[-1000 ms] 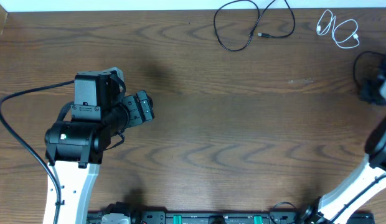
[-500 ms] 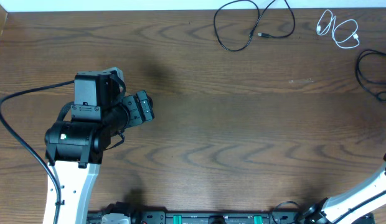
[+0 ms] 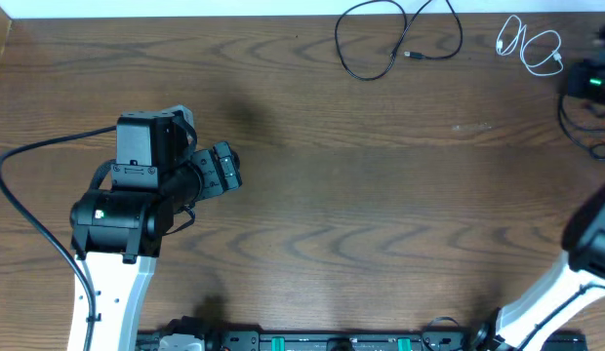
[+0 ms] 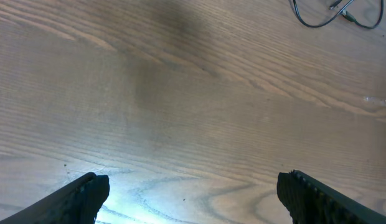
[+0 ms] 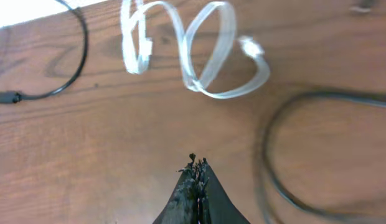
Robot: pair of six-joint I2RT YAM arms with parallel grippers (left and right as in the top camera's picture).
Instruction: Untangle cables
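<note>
One broad brown wood-grain worktop fills the overhead view, with a pale strip along its far edge. Over its left side hangs the bulky black-and-white left arm, a thick black wire looping out from it to the left. The white-and-black right arm rises from the near right corner, and its dark, blurred wrist sits at the far right edge.

Three thin cables lie in loose loops along the far side, each apart from the others. The long black cable with a small end plug is spread out right of centre at the far edge. The second black cable curves at the right edge; it is blurred, and part of it runs out of view. Between these two, at the far right, lies the shorter white cable, folded into two small loops.

The left claw points right over bare wood with its jaws wide apart, holding nothing and well away from every cable. The right claw has its black tips pressed together on nothing, just near of the white loops and beside the second black cable's curve.
</note>
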